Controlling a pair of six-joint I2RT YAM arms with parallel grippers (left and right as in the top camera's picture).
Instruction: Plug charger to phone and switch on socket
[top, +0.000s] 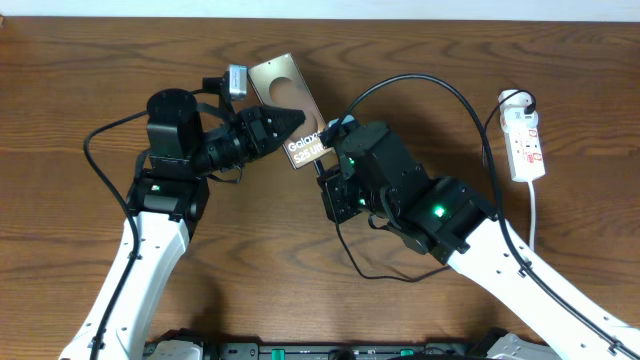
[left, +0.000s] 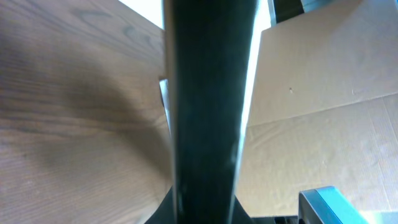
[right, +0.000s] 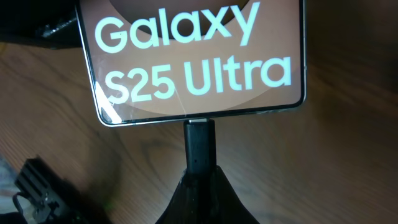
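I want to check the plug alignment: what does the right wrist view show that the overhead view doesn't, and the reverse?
In both, but closer in the right wrist view: the tip of the charger, held in the right tool, meeting the middle of the lower edge of the phone; whether it is fully seated cannot be told. Only the overhead: the socket far to the right, the charger's looping cable, and the left tool gripping the phone. Both: the phone's Galaxy lettering and the wooden table.
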